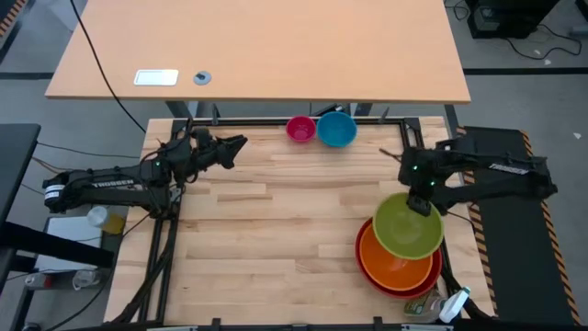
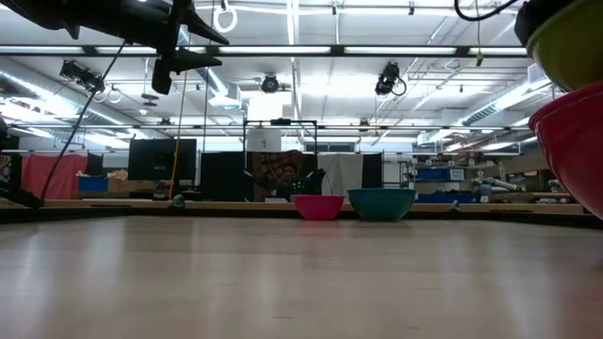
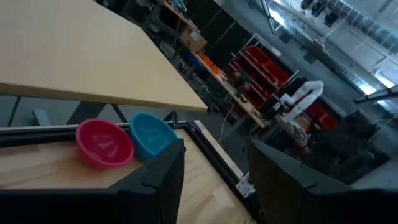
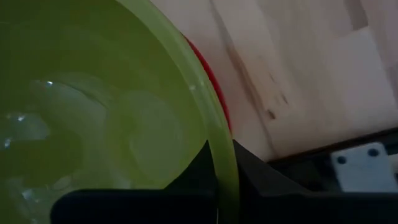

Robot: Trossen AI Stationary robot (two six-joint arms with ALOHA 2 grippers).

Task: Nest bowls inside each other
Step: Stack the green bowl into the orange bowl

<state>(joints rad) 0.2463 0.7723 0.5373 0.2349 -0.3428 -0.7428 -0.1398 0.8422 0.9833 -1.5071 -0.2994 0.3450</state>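
Note:
My right gripper (image 1: 421, 204) is shut on the lime green bowl (image 1: 407, 227), which hangs over the orange bowl (image 1: 393, 265). The orange bowl sits inside the red bowl (image 1: 415, 287) at the table's near right. In the low view the green bowl (image 2: 568, 42) shows above the red bowl (image 2: 577, 141). The pink bowl (image 1: 300, 129) and the blue bowl (image 1: 336, 129) stand side by side on their bases at the far edge. My left gripper (image 1: 234, 145) waits open at the far left, level, facing the pink bowl (image 3: 104, 144) and the blue bowl (image 3: 151, 134). My right gripper pinches the green bowl's rim (image 4: 219, 146) on the bowl's far side, one finger (image 4: 193, 171) inside the bowl and one outside. The fingers come steeply from above. The bowl hangs open side up over the orange and red bowls; whether it touches them I cannot tell.
A black frame (image 1: 276, 120) runs along the table's far edge, with a second wooden table (image 1: 276, 55) beyond it. A clear bottle (image 1: 450, 308) lies by the near right corner, beside the red bowl. Bare wood lies across the table's middle (image 1: 276, 221).

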